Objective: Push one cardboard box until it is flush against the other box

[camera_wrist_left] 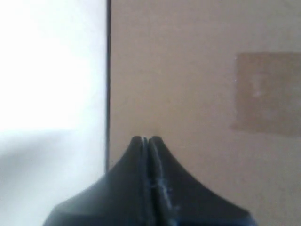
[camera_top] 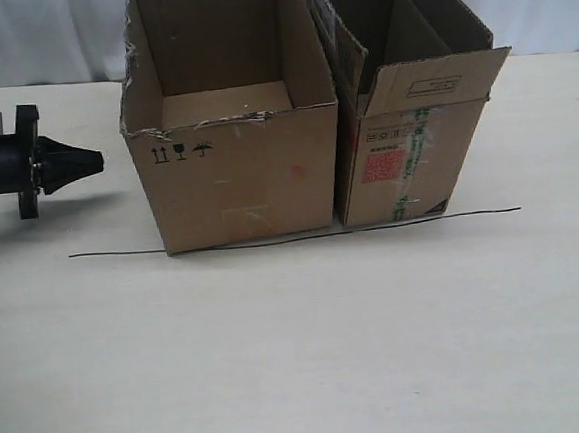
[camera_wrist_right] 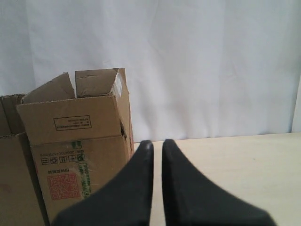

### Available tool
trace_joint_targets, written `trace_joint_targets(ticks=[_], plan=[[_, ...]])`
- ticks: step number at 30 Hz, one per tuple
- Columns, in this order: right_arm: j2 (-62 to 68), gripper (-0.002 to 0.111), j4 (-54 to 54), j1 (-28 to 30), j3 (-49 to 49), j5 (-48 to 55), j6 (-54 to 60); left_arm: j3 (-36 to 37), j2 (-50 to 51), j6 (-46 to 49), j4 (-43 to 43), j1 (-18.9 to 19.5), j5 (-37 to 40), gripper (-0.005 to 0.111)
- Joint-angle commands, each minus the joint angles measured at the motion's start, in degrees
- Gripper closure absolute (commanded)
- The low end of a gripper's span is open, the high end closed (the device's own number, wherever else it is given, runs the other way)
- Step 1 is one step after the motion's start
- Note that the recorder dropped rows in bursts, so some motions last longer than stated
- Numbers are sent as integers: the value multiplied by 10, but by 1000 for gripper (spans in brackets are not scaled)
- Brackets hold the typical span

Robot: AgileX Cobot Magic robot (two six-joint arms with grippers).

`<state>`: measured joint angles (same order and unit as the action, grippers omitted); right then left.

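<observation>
The wide cardboard box, with a torn rim and black symbols, stands mid-table. Its right wall lies close against the other box, the narrower carton with a red label and green tape; only a thin dark seam shows between them. My left gripper is shut and empty, pointing at the wide box's left wall with a small gap to it. In the left wrist view that wall fills most of the frame beyond the shut left gripper. The right gripper is shut to a thin slit and empty, and stands off from the other box.
A thin black line runs across the pale table along the front of both boxes. A white curtain hangs behind. A tape patch marks the wide box's wall.
</observation>
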<state>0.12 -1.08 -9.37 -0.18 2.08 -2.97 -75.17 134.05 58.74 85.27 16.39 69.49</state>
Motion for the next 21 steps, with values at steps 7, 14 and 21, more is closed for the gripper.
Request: trace_joint_targets(ticks=[7, 14, 21], plan=[[-1, 103, 4, -1, 2, -5, 1, 4, -165, 14, -119, 101, 5, 107], [-1, 103, 4, -1, 2, -5, 1, 142, -399, 93, -79, 130, -124, 107], [-1, 103, 4, -1, 2, -5, 1, 338, -642, 195, 82, 127, -243, 107]])
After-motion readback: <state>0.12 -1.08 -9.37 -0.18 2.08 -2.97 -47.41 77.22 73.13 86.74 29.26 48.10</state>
